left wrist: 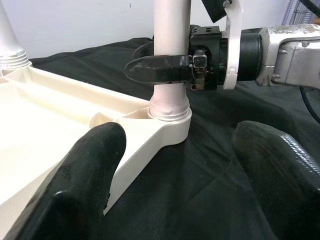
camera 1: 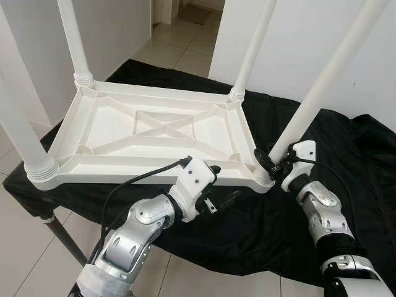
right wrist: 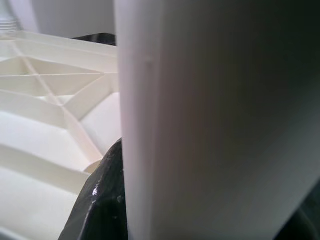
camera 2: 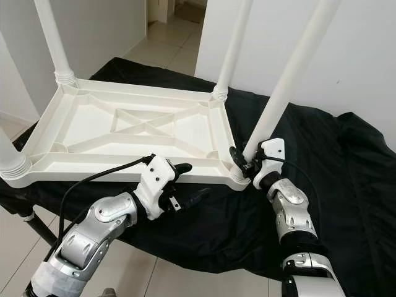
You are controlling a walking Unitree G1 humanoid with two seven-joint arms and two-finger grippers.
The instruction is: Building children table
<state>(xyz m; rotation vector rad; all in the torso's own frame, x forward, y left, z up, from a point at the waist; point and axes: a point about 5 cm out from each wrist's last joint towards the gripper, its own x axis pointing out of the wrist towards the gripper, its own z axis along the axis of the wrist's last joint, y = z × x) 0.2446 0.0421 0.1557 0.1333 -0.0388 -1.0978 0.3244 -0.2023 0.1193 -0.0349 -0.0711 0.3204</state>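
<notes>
The white children's table top [camera 1: 154,133] is laid upside down on a desk covered by a black cloth [camera 1: 346,161], and four white legs are seen standing up from its corner sockets. The step in hand appears to be the seating of the last leg [camera 1: 322,86], at the corner nearest the desk's front right edge. That leg is gripped just above its socket [left wrist: 170,112] by the right hand [camera 1: 276,162], whose black fingers [left wrist: 157,69] are closed around the tube. The left hand [camera 1: 224,199] is held open over the cloth just beside the top's front rim, with nothing between its fingers.

The next move is judged to call for a twist or downward push on the gripped leg until its ribbed collar is fully home, while the top is steadied, perhaps by the left hand.

Around the work, a tiled floor [camera 1: 185,43], white walls and an open doorway are visible. The other three legs are kept well apart from both arms, so little is found in the way.
</notes>
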